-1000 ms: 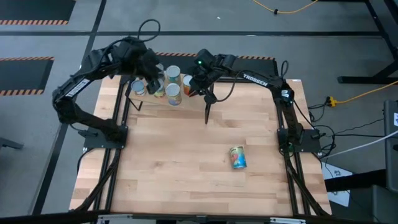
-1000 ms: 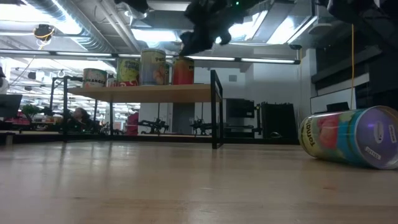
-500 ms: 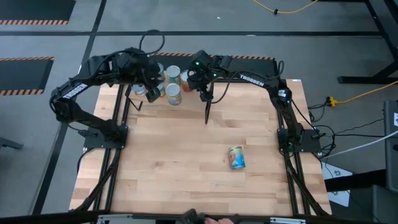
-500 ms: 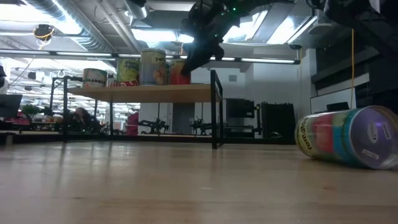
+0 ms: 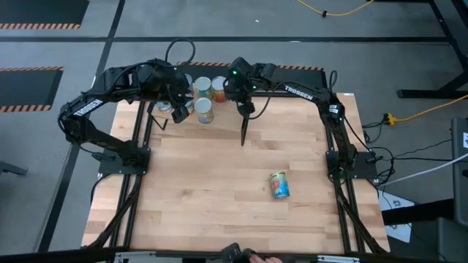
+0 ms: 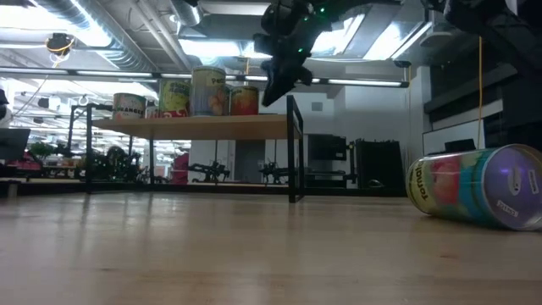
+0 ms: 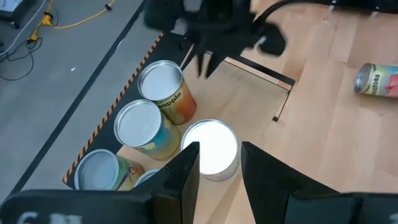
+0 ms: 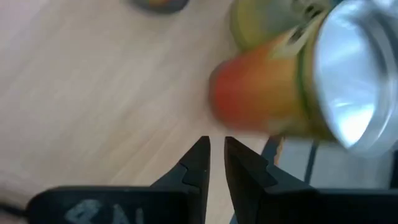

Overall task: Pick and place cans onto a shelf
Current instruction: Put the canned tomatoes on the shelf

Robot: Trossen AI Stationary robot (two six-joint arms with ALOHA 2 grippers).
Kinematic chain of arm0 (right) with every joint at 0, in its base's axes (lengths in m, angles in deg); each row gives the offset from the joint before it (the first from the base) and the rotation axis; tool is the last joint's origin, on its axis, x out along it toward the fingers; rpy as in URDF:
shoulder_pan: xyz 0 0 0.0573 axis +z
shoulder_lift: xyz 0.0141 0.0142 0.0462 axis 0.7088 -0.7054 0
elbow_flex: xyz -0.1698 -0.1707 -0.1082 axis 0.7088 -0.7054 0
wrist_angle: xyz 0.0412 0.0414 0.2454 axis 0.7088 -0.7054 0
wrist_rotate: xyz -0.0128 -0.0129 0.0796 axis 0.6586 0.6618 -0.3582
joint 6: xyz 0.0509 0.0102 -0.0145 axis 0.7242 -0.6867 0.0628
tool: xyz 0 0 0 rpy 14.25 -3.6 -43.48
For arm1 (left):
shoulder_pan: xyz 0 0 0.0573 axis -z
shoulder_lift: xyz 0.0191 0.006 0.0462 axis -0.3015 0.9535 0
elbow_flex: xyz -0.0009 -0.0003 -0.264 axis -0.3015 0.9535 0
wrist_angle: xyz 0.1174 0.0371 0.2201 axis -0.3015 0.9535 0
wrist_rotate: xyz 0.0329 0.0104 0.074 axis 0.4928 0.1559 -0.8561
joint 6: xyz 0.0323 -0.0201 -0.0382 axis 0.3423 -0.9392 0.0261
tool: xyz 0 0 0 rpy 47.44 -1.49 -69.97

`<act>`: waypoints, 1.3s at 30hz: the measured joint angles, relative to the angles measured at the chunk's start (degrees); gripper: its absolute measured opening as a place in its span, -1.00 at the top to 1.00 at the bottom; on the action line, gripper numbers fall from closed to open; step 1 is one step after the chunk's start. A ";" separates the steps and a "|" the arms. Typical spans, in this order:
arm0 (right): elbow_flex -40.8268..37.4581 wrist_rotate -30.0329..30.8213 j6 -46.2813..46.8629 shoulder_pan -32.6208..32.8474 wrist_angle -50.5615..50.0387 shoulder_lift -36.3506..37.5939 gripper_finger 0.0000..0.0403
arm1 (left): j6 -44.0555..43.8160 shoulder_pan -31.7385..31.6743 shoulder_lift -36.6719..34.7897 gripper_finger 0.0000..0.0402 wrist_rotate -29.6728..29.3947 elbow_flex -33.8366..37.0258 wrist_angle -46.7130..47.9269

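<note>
Above the shelf (image 6: 195, 127), right claw (image 8: 214, 152) nearly closed, empty, beside cans (image 5: 205, 91)

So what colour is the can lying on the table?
Can: red, teal and purple label; low view.

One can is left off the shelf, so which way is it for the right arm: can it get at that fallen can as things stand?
Probably yes. The fallen can lies alone on open tabletop, nothing around it. The right gripper is up by the shelf, fingers nearly together and holding nothing.
</note>
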 joint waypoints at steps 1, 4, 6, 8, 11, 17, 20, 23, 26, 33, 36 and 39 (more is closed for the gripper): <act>0.00 0.12 0.00 0.28 -1.86 0.50 0.74 | 0.04 0.00 0.02 0.45 0.00 0.00 0.02; 0.02 0.01 0.23 1.22 -7.02 2.89 0.74 | 0.06 -0.02 0.00 0.45 0.07 1.18 -0.61; 0.03 -0.54 1.39 1.78 -10.91 4.87 0.74 | 0.06 -0.02 0.02 0.45 0.31 3.17 -0.65; 0.09 -0.87 3.35 2.24 -14.24 6.84 0.74 | 0.05 -0.02 0.02 0.45 0.50 5.89 -0.90; 0.09 -0.85 7.89 2.68 -20.49 9.31 0.74 | 0.02 0.52 0.02 0.45 0.59 10.73 -3.31; 0.13 -9.38 14.47 3.32 -31.99 11.91 0.74 | 0.33 4.18 0.07 0.45 5.05 21.77 -12.81; -1.66 -17.37 16.73 3.92 -30.94 13.47 0.74 | 0.33 7.05 0.07 0.45 9.58 25.90 -17.50; -5.67 -21.88 16.67 4.91 -31.32 15.61 0.74 | 0.29 10.35 0.07 0.45 11.27 29.77 -21.71; -13.86 -22.70 18.12 6.43 -30.44 18.94 0.74 | -0.58 13.66 0.07 0.45 11.24 33.30 -25.02; -36.34 -25.16 25.91 10.25 -20.41 27.99 0.74 | -3.72 19.55 0.08 0.45 11.04 39.55 -32.83; -43.78 -26.30 28.72 11.18 -14.31 30.83 0.74 | -4.47 21.29 0.09 0.45 11.03 40.27 -34.81; -49.09 -26.54 30.24 11.57 -11.07 32.05 0.74 | -4.55 22.99 0.09 0.45 10.48 40.44 -36.28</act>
